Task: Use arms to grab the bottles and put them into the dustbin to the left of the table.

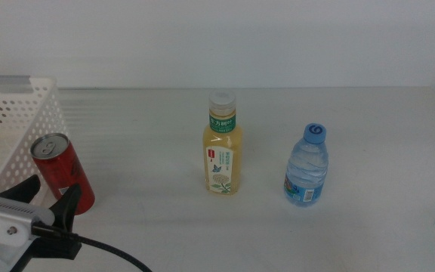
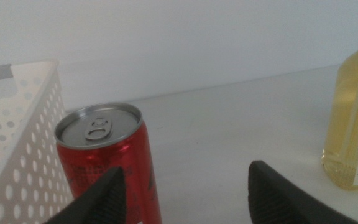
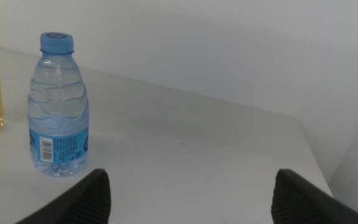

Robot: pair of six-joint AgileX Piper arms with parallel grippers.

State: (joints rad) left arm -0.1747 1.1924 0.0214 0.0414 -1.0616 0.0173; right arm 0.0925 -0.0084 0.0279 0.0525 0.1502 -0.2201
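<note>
We are holding our left gripper (image 1: 47,195) low with its jaws apart, the red can (image 1: 63,171) standing just ahead, against the white basket (image 1: 10,125). Our right gripper (image 3: 188,193) is waiting with its jaws spread wide, the water bottle (image 3: 58,106) standing ahead beside the tea bottle (image 1: 222,143).

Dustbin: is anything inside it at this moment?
The dustbin shows only white perforated walls in its visible part; no bottle appears inside. Its floor is cut off by the frame and partly blocked by the side wall.
</note>
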